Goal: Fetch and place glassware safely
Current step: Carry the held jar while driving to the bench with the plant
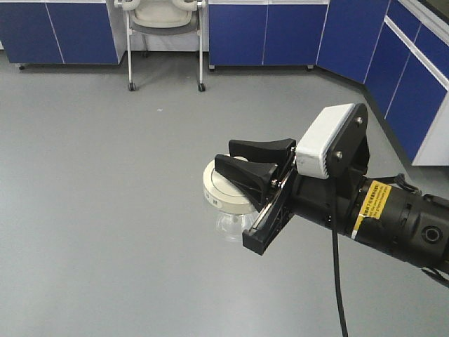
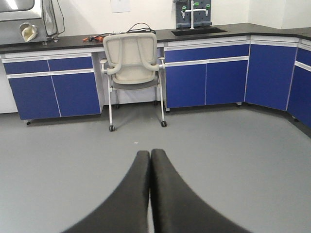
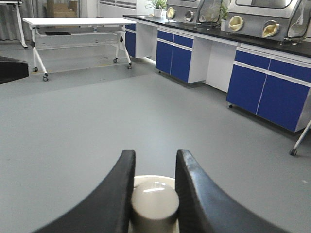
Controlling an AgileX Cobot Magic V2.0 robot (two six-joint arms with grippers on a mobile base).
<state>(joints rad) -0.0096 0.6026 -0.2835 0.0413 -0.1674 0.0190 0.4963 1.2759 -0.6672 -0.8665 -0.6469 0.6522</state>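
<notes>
The glassware, a small clear glass jar (image 1: 229, 223) with a round cream-white lid (image 1: 223, 192), hangs in the air above the grey floor. My right gripper (image 1: 247, 160) is shut on the lid's central knob (image 3: 154, 203), one black finger on each side. The jar's glass body is hidden in the right wrist view; only the lid's knob and rim (image 3: 154, 179) show. My left gripper (image 2: 149, 156) is shut and empty, its two fingers pressed together, pointing at the chair. It is out of the front view.
A cream office chair (image 2: 133, 68) on castors stands before blue base cabinets (image 2: 204, 80); it also shows in the front view (image 1: 167, 28). More blue cabinets (image 1: 414, 77) line the right wall. A white wheeled table (image 3: 77, 29) and glove boxes on a counter (image 3: 252, 19) stand beyond.
</notes>
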